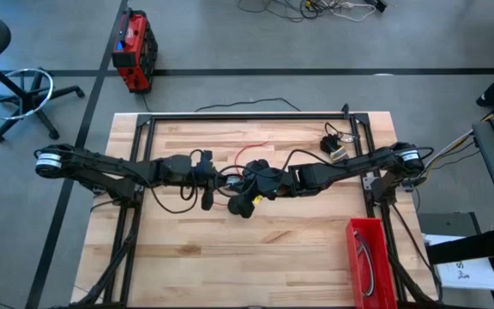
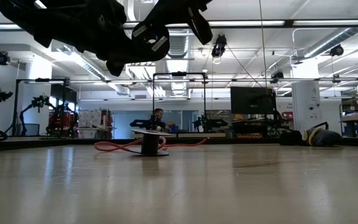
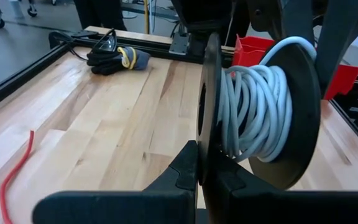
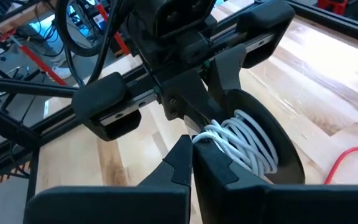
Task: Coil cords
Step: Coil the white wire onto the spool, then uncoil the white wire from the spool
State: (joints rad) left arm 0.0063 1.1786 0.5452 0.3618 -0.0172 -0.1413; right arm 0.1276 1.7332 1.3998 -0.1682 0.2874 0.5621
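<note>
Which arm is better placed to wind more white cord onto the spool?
Probably right. The left gripper is clamped on the spool rim, holding it. The right gripper pinches the white cord at the spool.

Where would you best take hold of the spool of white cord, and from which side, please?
By the rim of one black disc of the spool, coming in edge-on and pinching its flat faces, as the left hand does. The white cord fills the core, leaving only the rims bare and stiff. The right hand pinches the cord beside it.
</note>
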